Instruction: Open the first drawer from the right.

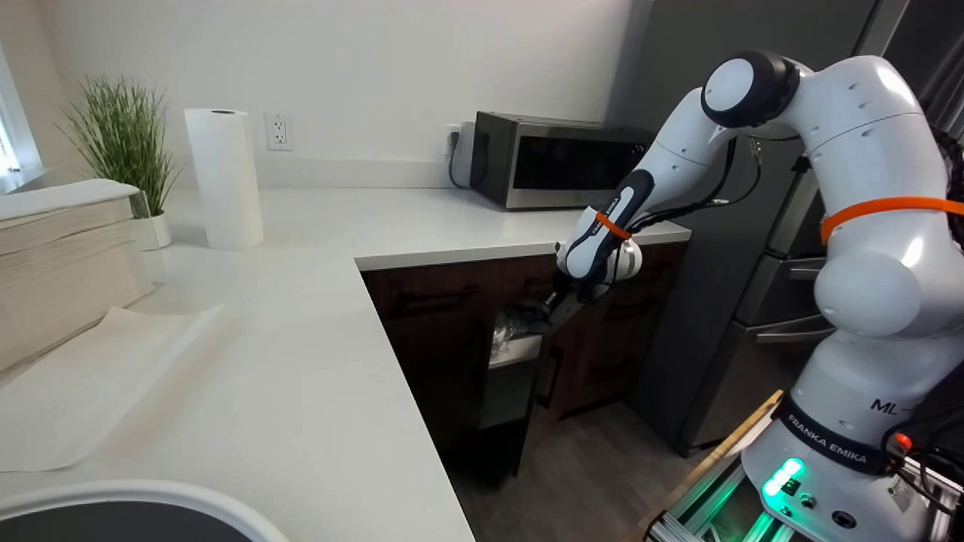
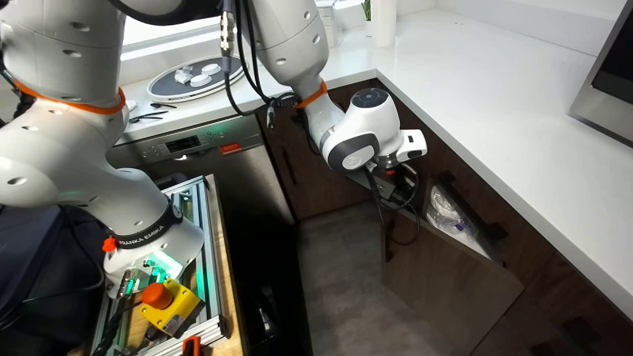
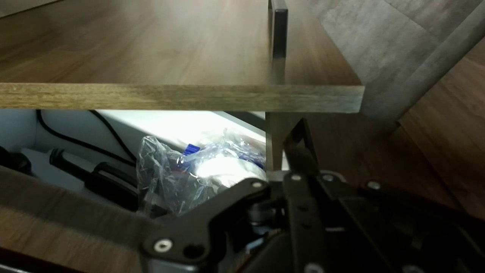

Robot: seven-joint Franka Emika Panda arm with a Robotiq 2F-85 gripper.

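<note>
A drawer with a tall wooden front stands pulled out from the cabinet row; its front (image 2: 445,277) shows in an exterior view and its top edge (image 3: 170,96) in the wrist view. A dark vertical handle (image 3: 279,30) is on its outer face. Inside are a clear plastic bag (image 3: 170,170) and a black cord. My gripper (image 3: 303,149) is over the drawer's right end in the wrist view, on the inner side of the front. Its fingers look shut, with nothing clearly held. In both exterior views the gripper (image 1: 548,307) (image 2: 406,190) is dark and partly hidden.
The white countertop (image 1: 301,339) overhangs the drawers. Another drawer front with a dark handle (image 2: 494,230) sits just above the opened drawer. A microwave (image 1: 565,162) stands on the counter. A dishwasher (image 2: 217,168) is on the adjoining side. Cables (image 2: 413,232) hang near the wrist.
</note>
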